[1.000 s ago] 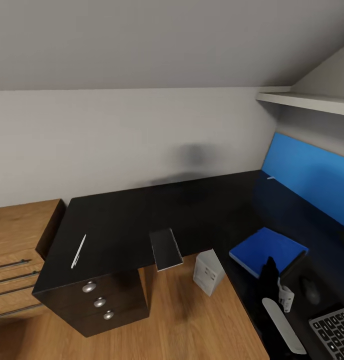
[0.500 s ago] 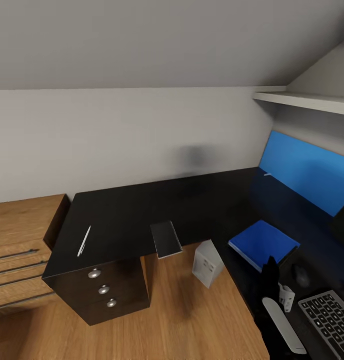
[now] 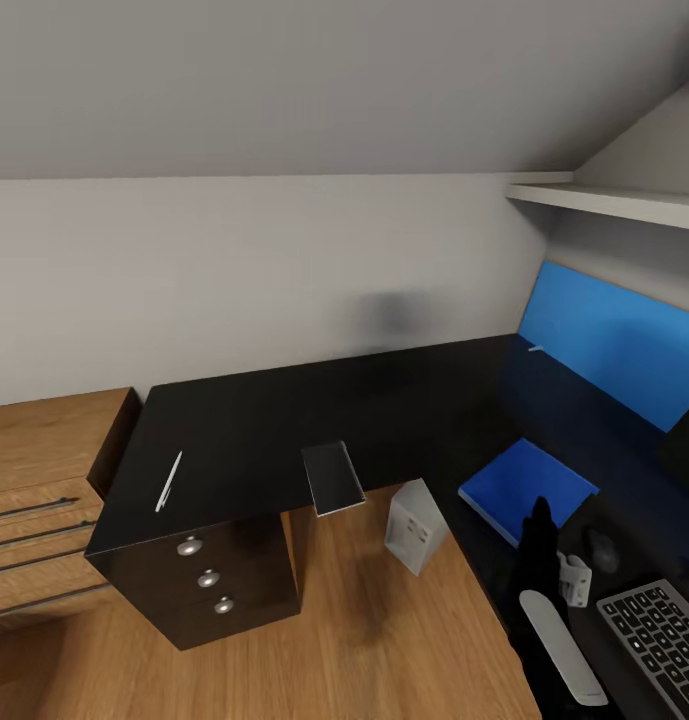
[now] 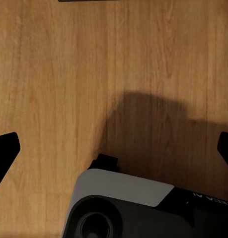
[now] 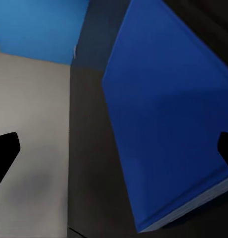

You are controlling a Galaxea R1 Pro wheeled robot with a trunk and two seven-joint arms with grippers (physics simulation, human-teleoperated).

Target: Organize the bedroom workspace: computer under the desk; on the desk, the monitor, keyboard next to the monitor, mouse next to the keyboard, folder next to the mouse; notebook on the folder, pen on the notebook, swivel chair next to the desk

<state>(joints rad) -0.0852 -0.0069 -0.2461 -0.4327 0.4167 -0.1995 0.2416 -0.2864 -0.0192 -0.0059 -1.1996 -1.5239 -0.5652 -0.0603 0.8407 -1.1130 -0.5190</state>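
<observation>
A grey wall under a sloped ceiling backs the long black L-shaped desk (image 3: 314,420), which stands on a wooden floor (image 3: 364,630) with a light wooden drawer cabinet (image 3: 34,500) at 9 o'clock and a blue wall panel (image 3: 609,345) at 3 o'clock. The white pen (image 3: 169,481) lies near the desk's left end, above the black drawers (image 3: 206,577). The dark notebook (image 3: 333,477) sits at the desk's front edge, partly overhanging it. Below it, toward 5 o'clock, the white computer (image 3: 415,525) stands tilted on the floor. The blue folder (image 3: 524,487) lies flat on the desk's right wing, with the mouse (image 3: 602,548) and keyboard (image 3: 659,640) nearer the robot. The right gripper (image 3: 538,520) hangs just at the folder's near edge, its fingers spread wide and empty. In the left wrist view, the left gripper (image 4: 114,146) is likewise spread wide over bare floor.
</observation>
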